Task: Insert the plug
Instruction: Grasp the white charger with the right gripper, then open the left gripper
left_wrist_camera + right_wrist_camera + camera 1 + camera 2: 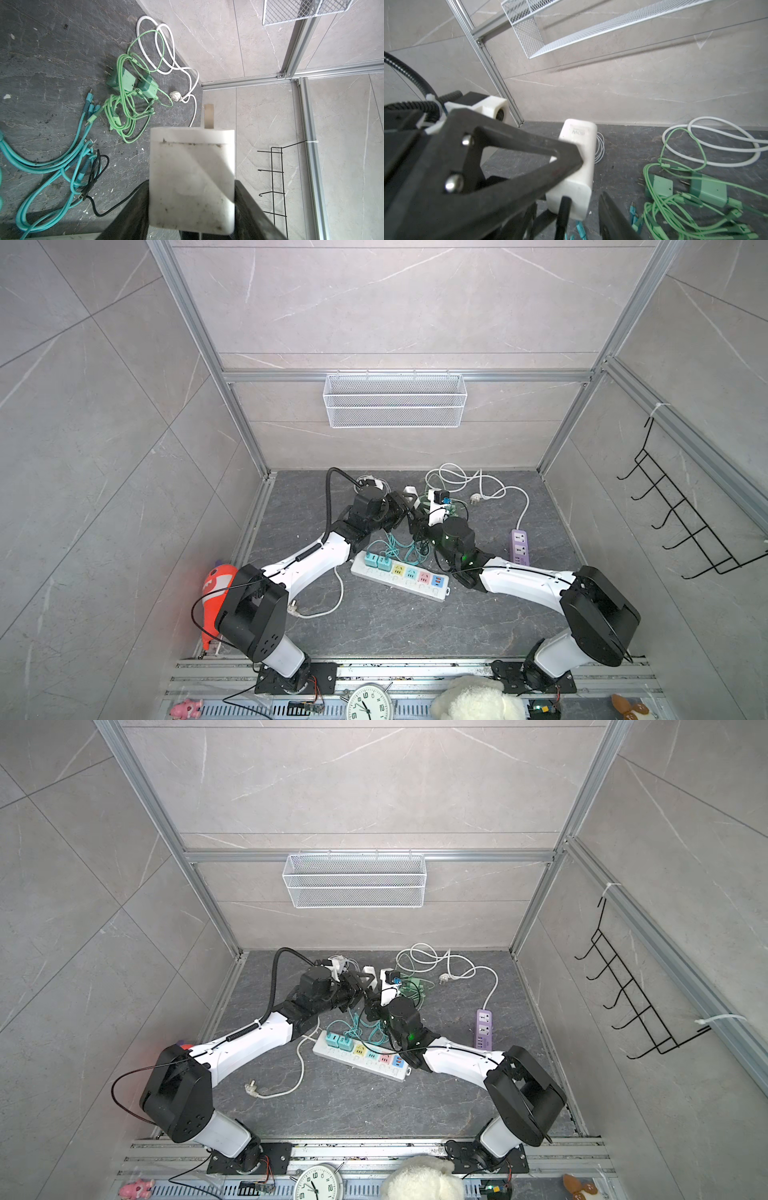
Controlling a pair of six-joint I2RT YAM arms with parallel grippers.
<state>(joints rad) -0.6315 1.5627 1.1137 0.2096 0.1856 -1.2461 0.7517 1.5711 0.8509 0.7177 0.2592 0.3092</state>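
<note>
My left gripper (pixel 192 199) clamps the charger (pixel 191 158) by its 2 flat sides, leaving the prong (pixel 208 116) free ahead. I hold it aloft near the table's (pixel 374 626) far edge. My right gripper (pixel 584 207), jaws slightly apart, waits at its base, probably to take it over. The strip (pixel 399 578) lies mid-table.

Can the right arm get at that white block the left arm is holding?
Probably yes: the left gripper clamps the white charger, whose free end faces the right gripper close by; only a thin black piece shows between them.
</note>
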